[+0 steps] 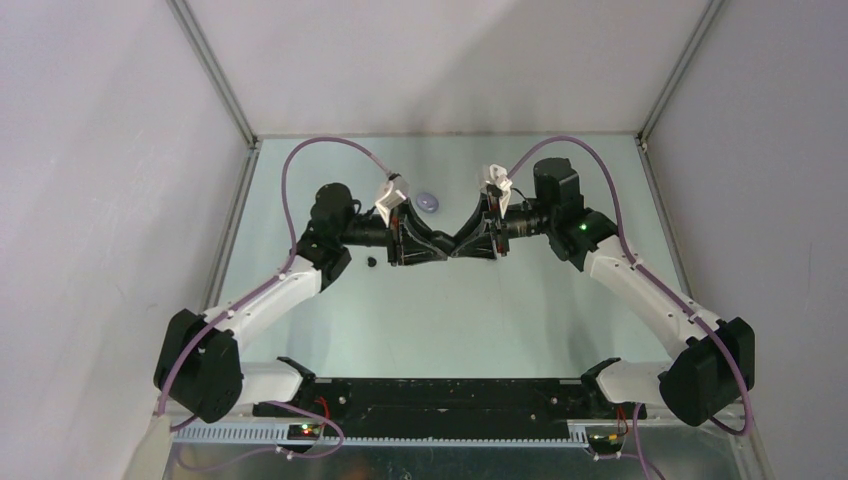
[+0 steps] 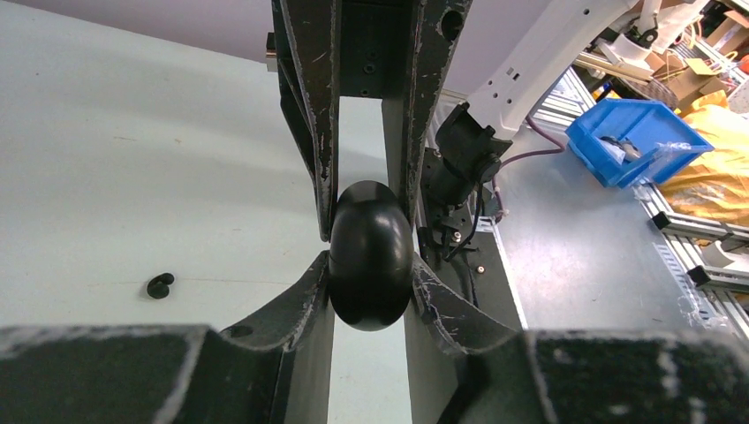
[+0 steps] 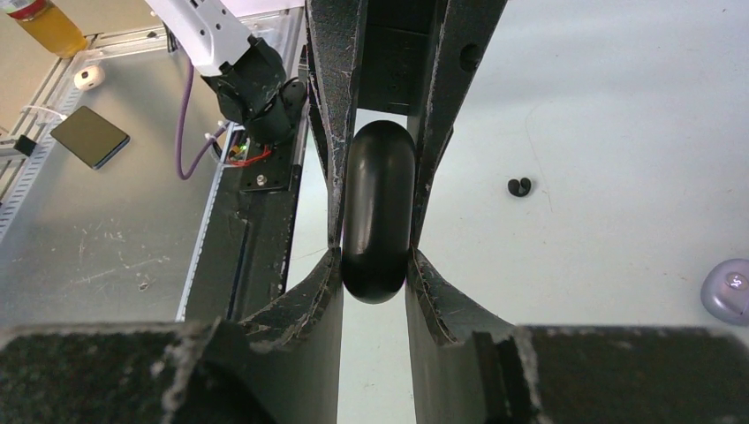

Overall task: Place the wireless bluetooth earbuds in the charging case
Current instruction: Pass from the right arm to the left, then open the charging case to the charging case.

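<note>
Earbuds (image 2: 160, 285) | loose on table (image 2: 132, 159), one near each end effector (image 2: 371, 274) | both end effectors (image 3: 375, 265) clamp black case (image 2: 371, 238)

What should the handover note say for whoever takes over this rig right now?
left claw: shut on the black case.
right claw: shut on the same black case from the opposite end.
black earbuds: loose on the table, one to the left of the claws, one under the right claw.
lilac case: on the table behind them.
Done: black case is gripped by both claws and looks closed.
Left: open it and seat the earbuds.
</note>
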You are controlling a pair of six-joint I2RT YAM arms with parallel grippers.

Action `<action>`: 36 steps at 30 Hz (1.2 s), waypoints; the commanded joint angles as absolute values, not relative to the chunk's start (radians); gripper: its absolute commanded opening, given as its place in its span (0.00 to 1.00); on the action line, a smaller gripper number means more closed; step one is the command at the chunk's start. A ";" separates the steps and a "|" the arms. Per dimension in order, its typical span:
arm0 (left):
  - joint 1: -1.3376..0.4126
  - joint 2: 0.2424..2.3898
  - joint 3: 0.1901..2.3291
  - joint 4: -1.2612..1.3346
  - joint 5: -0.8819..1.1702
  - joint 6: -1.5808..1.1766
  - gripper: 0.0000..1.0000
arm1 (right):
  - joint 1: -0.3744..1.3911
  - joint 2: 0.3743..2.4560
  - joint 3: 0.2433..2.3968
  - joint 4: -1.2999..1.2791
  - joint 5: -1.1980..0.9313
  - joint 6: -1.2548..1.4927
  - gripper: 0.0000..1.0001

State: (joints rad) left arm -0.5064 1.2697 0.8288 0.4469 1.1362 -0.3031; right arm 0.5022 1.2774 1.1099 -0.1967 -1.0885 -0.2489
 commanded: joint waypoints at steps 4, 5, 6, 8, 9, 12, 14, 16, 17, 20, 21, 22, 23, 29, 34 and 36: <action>-0.520 1.261 0.880 0.410 1.165 -0.250 0.04 | 0.499 1.275 1.112 -0.177 -1.105 -0.261 0.36; -0.520 1.261 0.881 0.388 1.165 -0.240 0.04 | 0.496 1.276 1.112 -0.173 -1.113 -0.243 0.41; -0.521 1.261 0.883 0.374 1.165 -0.216 0.04 | 0.493 1.278 1.113 -0.161 -1.126 -0.232 0.48; -0.521 1.261 0.887 0.339 1.162 -0.184 0.03 | 0.486 1.280 1.114 -0.140 -1.143 -0.182 0.58; -0.522 1.261 0.887 0.324 1.161 -0.170 0.03 | 0.486 1.281 1.113 -0.124 -1.146 -0.168 0.60; -0.525 1.261 0.887 0.307 1.161 -0.153 0.04 | 0.485 1.289 1.113 -0.094 -1.148 -0.110 0.69; -0.528 1.260 0.888 0.302 1.160 -0.145 0.04 | 0.488 1.296 1.112 -0.080 -1.127 -0.087 0.74; -0.533 1.260 0.891 0.291 1.162 -0.136 0.04 | 0.494 1.302 1.112 -0.072 -1.084 -0.076 0.79; -0.534 1.260 0.893 0.281 1.161 -0.129 0.03 | 0.497 1.305 1.113 -0.070 -1.068 -0.076 0.81; -0.537 1.260 0.896 0.265 1.162 -0.120 0.03 | 0.505 1.313 1.113 -0.068 -0.986 -0.074 0.98; -0.538 1.258 0.896 0.264 1.162 -0.118 0.03 | 0.506 1.314 1.112 -0.070 -0.971 -0.076 0.99; -0.539 1.258 0.896 0.263 1.163 -0.117 0.03 | 0.509 1.315 1.112 -0.072 -0.953 -0.087 0.99; -0.539 1.258 0.897 0.263 1.163 -0.117 0.03 | 0.509 1.315 1.113 -0.077 -0.948 -0.093 0.99; -0.540 1.255 0.897 0.260 1.170 -0.117 0.03 | 0.516 1.301 1.113 -0.101 -0.894 -0.148 1.00; -0.540 1.253 0.895 0.258 1.177 -0.116 0.02 | 0.492 1.276 1.112 -0.116 -0.867 -0.177 0.99; -0.539 1.255 0.897 0.259 1.179 -0.117 0.02 | 0.477 1.265 1.113 -0.117 -0.874 -0.178 0.99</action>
State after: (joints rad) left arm -0.5293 1.2697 0.8478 0.2432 1.1294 -0.1368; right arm 0.5091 1.3064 1.1095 -0.1242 -0.9283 -0.1364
